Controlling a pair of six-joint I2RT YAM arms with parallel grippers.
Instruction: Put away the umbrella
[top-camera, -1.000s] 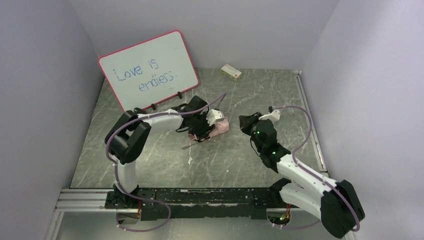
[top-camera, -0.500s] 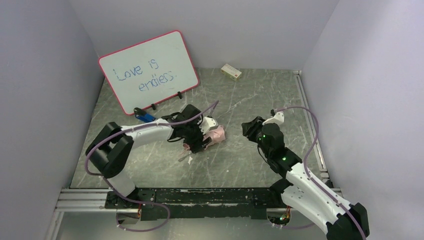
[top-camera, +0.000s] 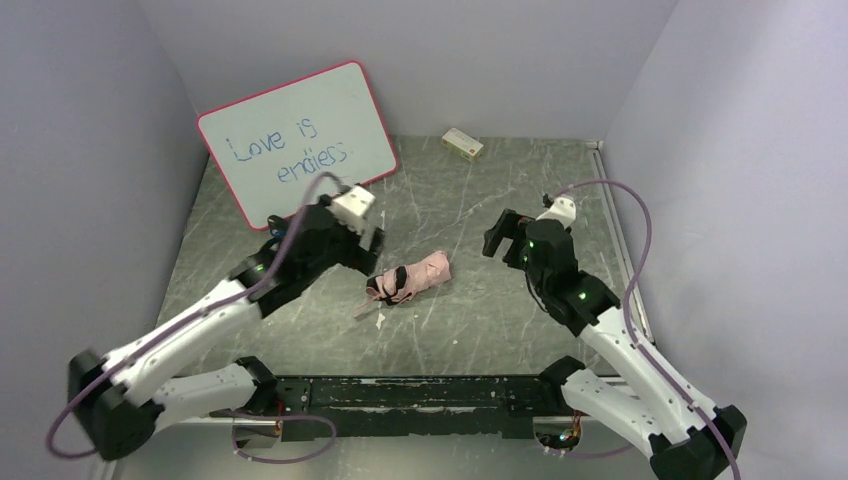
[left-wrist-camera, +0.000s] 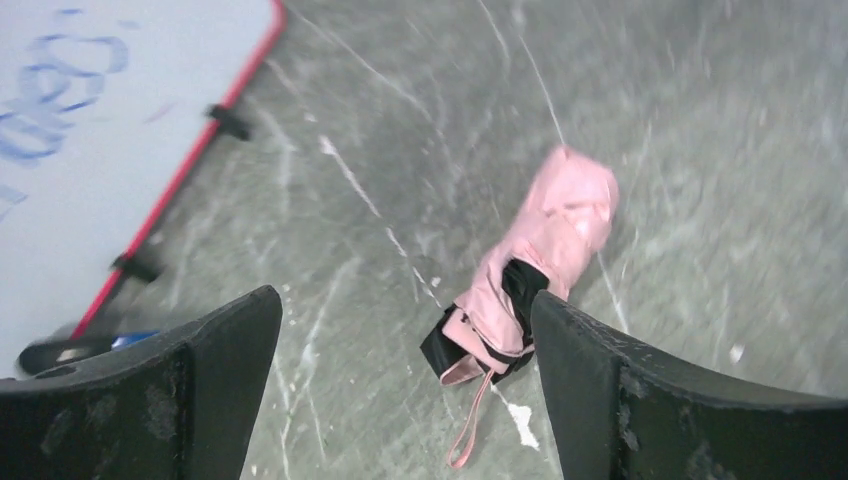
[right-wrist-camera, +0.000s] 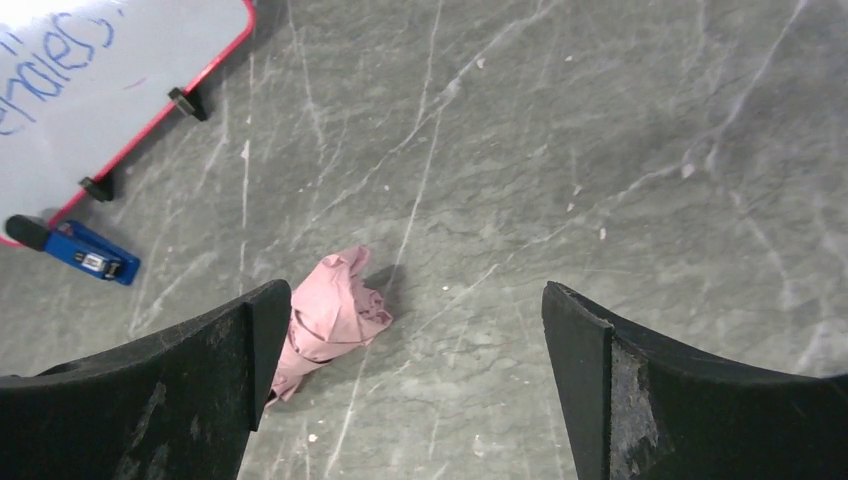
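The umbrella (top-camera: 410, 278) lies folded on the grey table, a pale pink bundle with a black band and a pink strap trailing toward the near edge. In the left wrist view the umbrella (left-wrist-camera: 540, 260) rests beneath and just beyond the right finger. My left gripper (top-camera: 362, 240) hovers to the upper left of it, open (left-wrist-camera: 405, 310), holding nothing. My right gripper (top-camera: 505, 238) stands to the umbrella's right, also open (right-wrist-camera: 415, 300) and empty. The right wrist view has the umbrella's (right-wrist-camera: 330, 315) crumpled end beside the left finger.
A pink-framed whiteboard (top-camera: 300, 140) leans at the back left on black feet. A blue and black tool lies at its base. A small box (top-camera: 462, 144) sits by the back wall. Walls close in on three sides.
My left gripper opened, let go of the umbrella, then lifted back toward the left. My right gripper opened wide and drew slightly away to the right. The umbrella stayed on the table.
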